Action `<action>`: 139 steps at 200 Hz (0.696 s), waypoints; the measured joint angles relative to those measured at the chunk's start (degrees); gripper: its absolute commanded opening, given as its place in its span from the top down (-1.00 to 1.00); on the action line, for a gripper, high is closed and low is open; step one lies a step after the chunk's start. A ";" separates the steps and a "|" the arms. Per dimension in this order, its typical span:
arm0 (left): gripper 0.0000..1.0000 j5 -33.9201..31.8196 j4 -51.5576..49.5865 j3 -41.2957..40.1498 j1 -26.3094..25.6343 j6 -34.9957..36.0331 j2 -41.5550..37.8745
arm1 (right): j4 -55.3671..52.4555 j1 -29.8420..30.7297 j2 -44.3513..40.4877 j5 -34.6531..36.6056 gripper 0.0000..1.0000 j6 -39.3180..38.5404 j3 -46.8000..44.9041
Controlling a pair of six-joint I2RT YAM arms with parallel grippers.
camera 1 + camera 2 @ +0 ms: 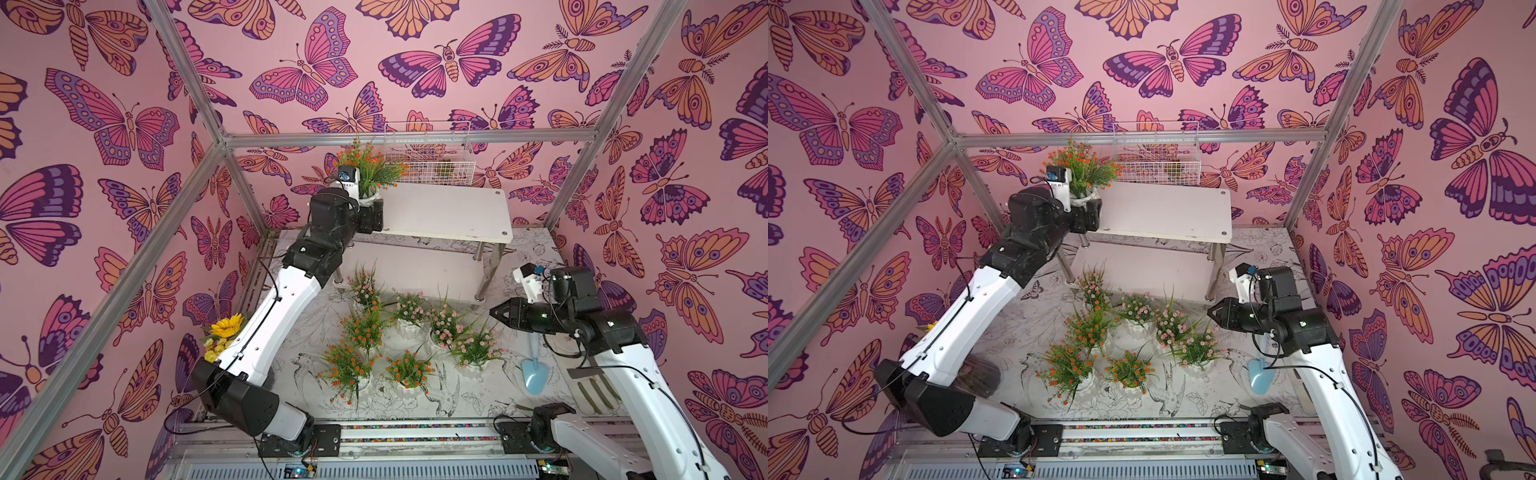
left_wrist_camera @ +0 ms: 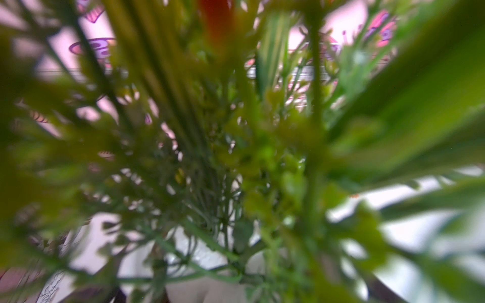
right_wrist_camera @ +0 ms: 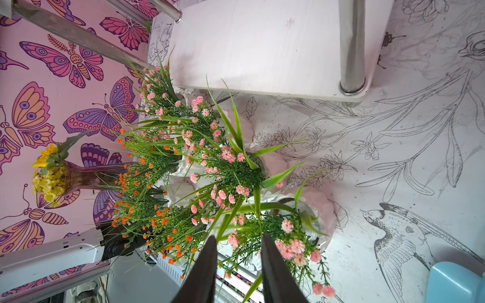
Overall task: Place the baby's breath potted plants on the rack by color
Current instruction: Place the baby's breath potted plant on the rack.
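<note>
The left gripper [image 1: 370,215] was up at the left end of the rack [image 1: 453,216]. Its jaws stood wide on either side of the white ribbed pot [image 1: 367,198] of an orange-flowered baby's breath plant [image 1: 368,166] at the corner of the top board. I could not tell whether they were pressing the pot or clear of it, nor whether the pot rested on the board. The left wrist view showed little but blurred green sprigs. On the table [image 1: 482,395] in front of the rack, seven more plants stood close together: four pink-flowered plants [image 1: 446,322] nearer the right arm and three orange-flowered plants [image 1: 347,365] nearer the left arm. The right gripper [image 1: 495,314] hovered just beside the pink group, its fingers [image 3: 207,270] parted by a narrow gap with nothing between them. A white wire basket [image 1: 428,153] stood behind the rack. A sunflower bouquet [image 1: 224,328] stood beside the left arm, and a light-blue trowel [image 1: 532,374] lay beside the right arm.
</note>
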 measured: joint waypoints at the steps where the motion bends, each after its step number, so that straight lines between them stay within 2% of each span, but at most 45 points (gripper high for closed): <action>1: 0.27 0.02 -0.02 0.09 0.15 -0.11 0.13 | 0.00 0.00 -0.02 0.00 0.38 0.00 0.00; 70: 0.27 1.92 4.68 2.67 6.32 -2.25 6.38 | -0.24 0.00 -1.55 0.81 0.38 0.11 -0.68; 139: 0.19 3.78 8.94 3.85 8.02 -2.21 9.60 | -0.24 0.00 -1.60 0.85 0.37 0.20 -1.44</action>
